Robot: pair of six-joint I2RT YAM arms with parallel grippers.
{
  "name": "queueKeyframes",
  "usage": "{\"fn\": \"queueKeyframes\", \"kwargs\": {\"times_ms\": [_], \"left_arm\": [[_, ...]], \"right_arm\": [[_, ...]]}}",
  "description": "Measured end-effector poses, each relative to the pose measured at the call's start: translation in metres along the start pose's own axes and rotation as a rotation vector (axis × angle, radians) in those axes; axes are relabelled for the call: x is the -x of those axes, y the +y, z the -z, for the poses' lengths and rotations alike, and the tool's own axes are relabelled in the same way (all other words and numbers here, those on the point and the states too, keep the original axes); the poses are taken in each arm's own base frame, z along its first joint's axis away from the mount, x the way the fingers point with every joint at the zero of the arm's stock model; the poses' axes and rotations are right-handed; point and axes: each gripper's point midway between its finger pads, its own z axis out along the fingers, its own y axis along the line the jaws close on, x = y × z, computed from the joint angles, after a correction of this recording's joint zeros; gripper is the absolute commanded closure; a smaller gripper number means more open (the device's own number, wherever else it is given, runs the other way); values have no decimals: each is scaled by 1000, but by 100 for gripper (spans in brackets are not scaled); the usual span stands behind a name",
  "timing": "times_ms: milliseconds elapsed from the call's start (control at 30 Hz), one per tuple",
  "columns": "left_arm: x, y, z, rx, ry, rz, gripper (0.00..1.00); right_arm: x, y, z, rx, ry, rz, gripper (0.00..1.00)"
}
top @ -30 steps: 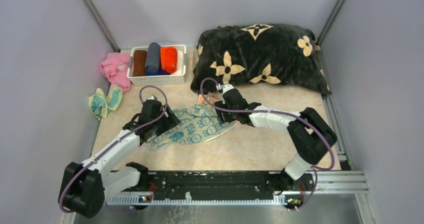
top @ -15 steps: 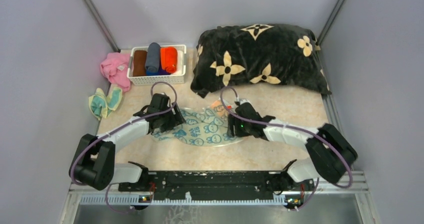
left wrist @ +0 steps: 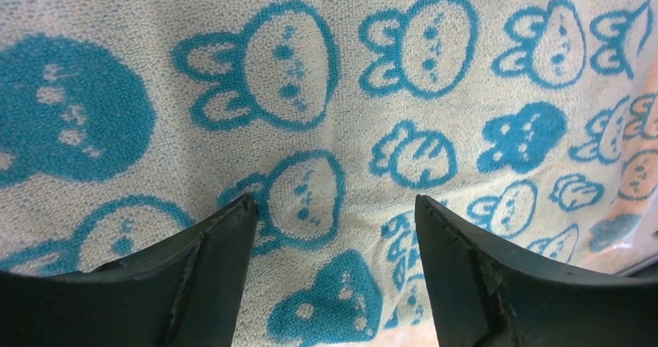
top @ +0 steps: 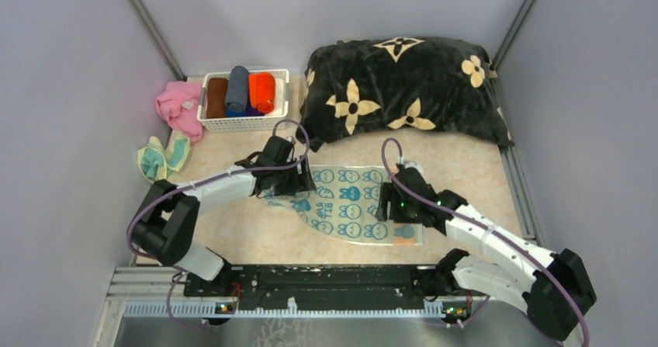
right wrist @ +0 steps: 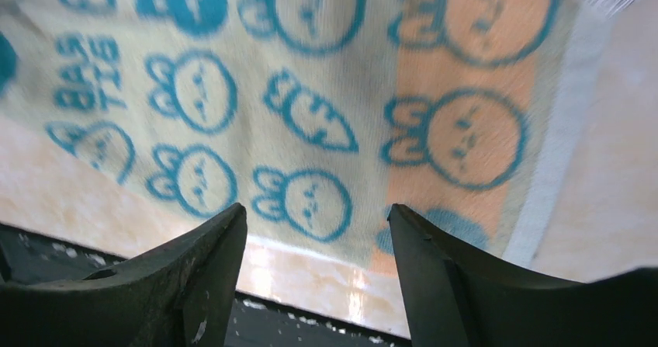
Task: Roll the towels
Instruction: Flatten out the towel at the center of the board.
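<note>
Towel [top: 349, 203] spread flatter — left tool [left wrist: 334, 207], right tool [right wrist: 318, 215] rightward

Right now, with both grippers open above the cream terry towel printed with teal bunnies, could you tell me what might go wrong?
The cream bunny-print towel has a diagonal near-left edge, not a square one, so a roll may come out skewed.
The left gripper hangs over its far-left part and the right gripper over its near-right corner; pulling from there could twist it.
</note>
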Motion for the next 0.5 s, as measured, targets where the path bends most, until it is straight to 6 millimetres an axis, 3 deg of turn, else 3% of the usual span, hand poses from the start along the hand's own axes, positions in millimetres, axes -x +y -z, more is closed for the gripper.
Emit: {"fn": "queueKeyframes", "kwargs": {"times_ms": [133,233,333,500], "left_arm": [[6,15,17,23,-16,9,19],[28,35,36,51,-86,53,19],[49,55,48,93,-154,97,20],[56,82,50,165,-112,127,21]], "right_arm": [[57,-1,10,-41,-92,17,32],[96,-14,10,-88,-146,18,33],[121,-31,4,-133,-173,14,37],[146,-64,-15,-197,-167,4,45]]}}
